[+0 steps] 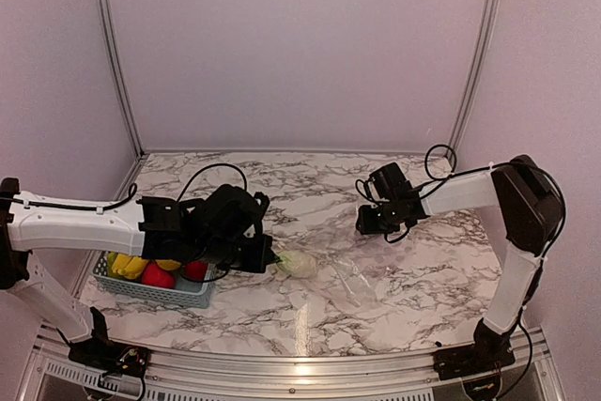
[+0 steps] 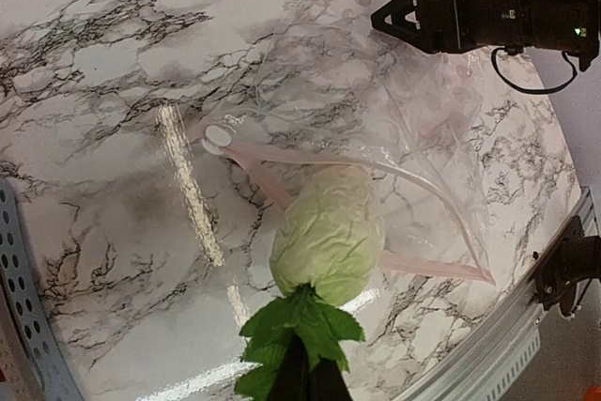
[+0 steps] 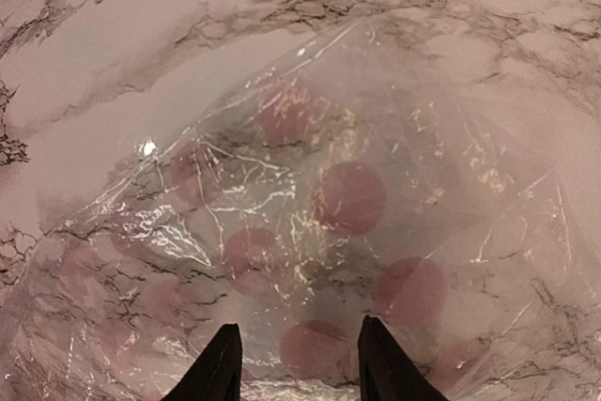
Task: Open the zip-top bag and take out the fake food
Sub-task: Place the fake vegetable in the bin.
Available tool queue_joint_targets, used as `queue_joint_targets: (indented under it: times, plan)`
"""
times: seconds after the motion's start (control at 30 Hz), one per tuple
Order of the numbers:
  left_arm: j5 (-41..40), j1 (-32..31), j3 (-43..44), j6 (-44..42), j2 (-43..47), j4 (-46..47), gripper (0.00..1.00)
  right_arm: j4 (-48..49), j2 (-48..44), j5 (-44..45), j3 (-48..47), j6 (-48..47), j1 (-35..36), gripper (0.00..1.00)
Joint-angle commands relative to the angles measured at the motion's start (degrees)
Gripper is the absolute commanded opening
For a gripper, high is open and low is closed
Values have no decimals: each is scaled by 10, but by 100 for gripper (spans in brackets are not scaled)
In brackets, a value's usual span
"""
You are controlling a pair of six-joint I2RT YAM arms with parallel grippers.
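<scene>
White marble veined in grey forms the tabletop (image 1: 310, 185), with plain pale walls behind. The zip-top bag (image 2: 441, 129) is seen lying flat near the middle, clear and crinkled. Its pink zip strips (image 2: 310, 157) are parted, so the opening step is judged done. At the bag's mouth a toy cabbage (image 2: 329, 237) is seen by the two strips, its green leaves pointing away from the bag. Whether it is wholly clear of the plastic cannot be told. Through the bag's wall, in the right wrist view, only printed pink dots are seen (no other food is made out inside), so the cabbage is judged to be the last piece. Well beyond the bag's mouth end, a blue basket (image 1: 160, 295) is seen holding bananas (image 1: 127, 265) and red apples (image 1: 158, 276). What is left is judged to be carrying the cabbage to the basket and putting it in.

The left gripper (image 2: 305, 384) is raised well above the table by the bag's mouth, jaws clamped together on the cabbage's leaves. The right gripper (image 3: 296, 363) is held over the bag's far end, pointed down at it, jaws apart with nothing gripped between them. Contact with the plastic cannot be told.
</scene>
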State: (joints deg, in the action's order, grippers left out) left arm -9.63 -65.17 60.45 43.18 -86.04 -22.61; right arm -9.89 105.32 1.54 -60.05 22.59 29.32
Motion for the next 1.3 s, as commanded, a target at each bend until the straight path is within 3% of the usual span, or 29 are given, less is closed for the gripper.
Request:
queue_joint_targets:
  times: [0.0, 0.7, 1.27]
  plan:
    - [-45, -3, -4, 8, 52, -55, 0, 2, 17, -5, -8, 1, -6, 41]
    - [-138, -3, 28, 71, 251, -226, 0, 7, 35, -9, -6, 1, -7, 40]
    - [-163, -3, 3, 135, 322, -301, 0, 1, 41, -8, -18, -6, -7, 40]
